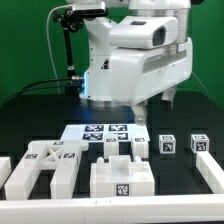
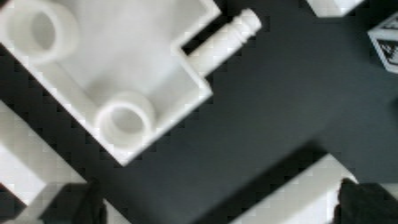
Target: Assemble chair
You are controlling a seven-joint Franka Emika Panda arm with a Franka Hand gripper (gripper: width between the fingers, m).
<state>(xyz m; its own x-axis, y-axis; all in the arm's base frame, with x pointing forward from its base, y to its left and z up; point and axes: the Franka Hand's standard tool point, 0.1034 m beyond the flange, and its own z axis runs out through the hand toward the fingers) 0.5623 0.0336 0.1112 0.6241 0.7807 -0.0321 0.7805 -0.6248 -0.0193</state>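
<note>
Several white chair parts lie on the black table. In the wrist view a flat white plate (image 2: pixel 98 70) with two round holes fills the upper part, and a ridged white peg (image 2: pixel 226 38) sticks out from its edge. My gripper (image 2: pixel 214 207) is open. Its dark fingertips (image 2: pixel 61 205) show at both lower corners, wide apart, with bare table and the edge of another white part (image 2: pixel 306 192) between them. In the exterior view the gripper (image 1: pixel 141 117) hangs low behind the parts, in plain view.
The marker board (image 1: pixel 100 130) lies mid-table. One white frame with two long legs lies at the exterior view's left and a blocky part (image 1: pixel 122 177) lies in front. Two tagged cubes (image 1: pixel 168 144) and a white bar (image 1: pixel 210 170) lie at the right.
</note>
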